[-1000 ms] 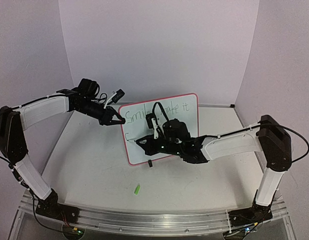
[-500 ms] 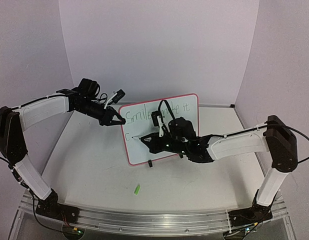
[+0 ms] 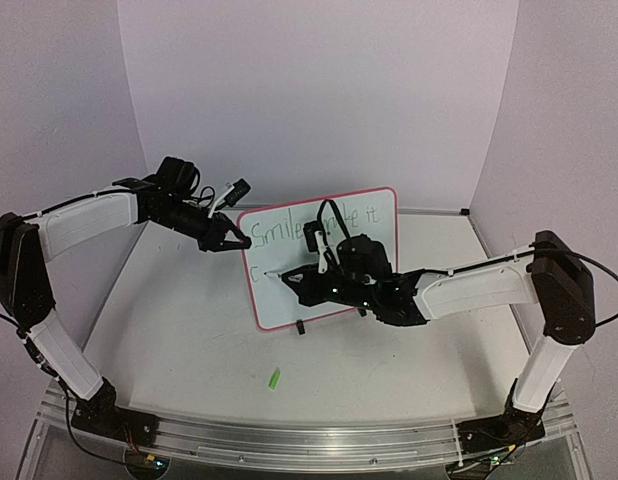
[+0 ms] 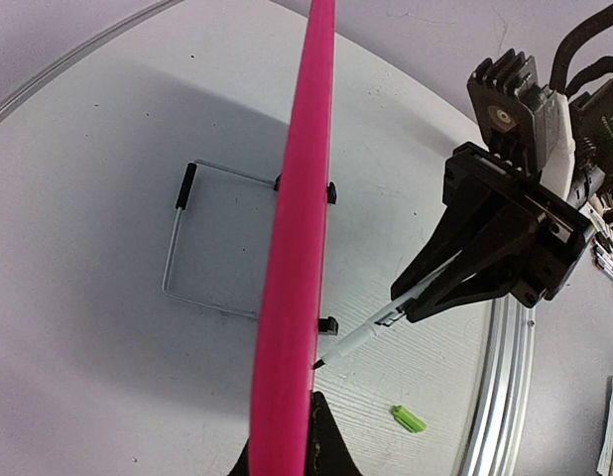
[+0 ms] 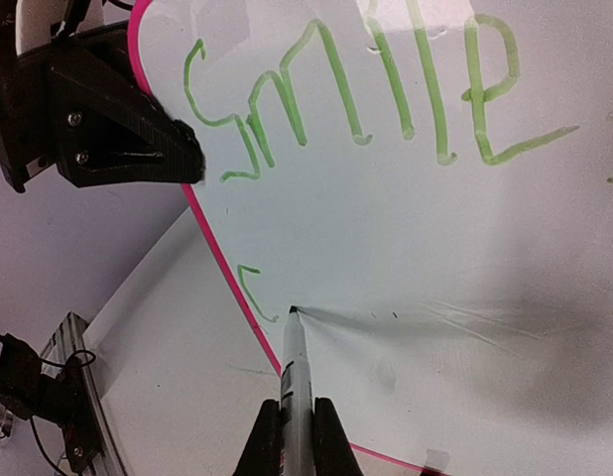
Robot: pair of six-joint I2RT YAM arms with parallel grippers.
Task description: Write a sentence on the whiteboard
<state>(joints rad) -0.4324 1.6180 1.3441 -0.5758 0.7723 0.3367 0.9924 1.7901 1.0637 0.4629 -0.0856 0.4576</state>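
Backdrop: plain matte lilac walls on three sides, with a smooth pale table below and a ribbed aluminium rail along its near edge.
Whiteboard: glossy white rectangle with rounded corners and a thin pink-red rim. It stands upright near the middle of the table, tilted back on small black clip feet and a thin bent wire stand.
Sentence: thin green handwritten strokes. "Smile" runs along the top line, and more letters to its right are partly hidden by the right arm. A lone curved "c" starts the second line near the left rim.
Left gripper: black angular jaws clamped on the whiteboard's upper left rim.
Right gripper: black jaws pressed together on a slim marker.
Marker tip: dark and pointed, touching the white surface just right of the "c".
Cap: small bright green cylinder lying loose on the table, in front of the whiteboard and well apart from it.
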